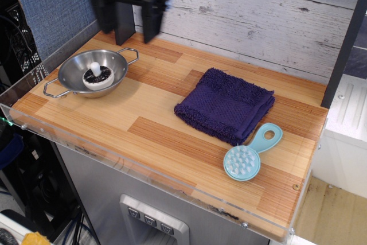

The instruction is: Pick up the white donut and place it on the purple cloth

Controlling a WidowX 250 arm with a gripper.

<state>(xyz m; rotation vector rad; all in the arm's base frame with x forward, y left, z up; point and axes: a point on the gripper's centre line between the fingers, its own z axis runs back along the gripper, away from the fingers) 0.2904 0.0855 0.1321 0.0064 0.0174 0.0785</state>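
The white donut [98,77], a small round white toy with a dark inner ring and a white knob, lies inside a steel two-handled bowl [73,68] at the table's left. The purple cloth [225,105] lies folded at the table's middle right. My gripper [127,31] hangs high at the back left, blurred by motion, its two black fingers apart and empty. It is above and behind the bowl, a little to its right, well clear of the donut.
A light-blue round brush with a handle [248,156] lies in front of the cloth's right corner. A dark post [121,10] stands at the back left behind the gripper. A clear plastic rim [114,159] edges the wooden table's front.
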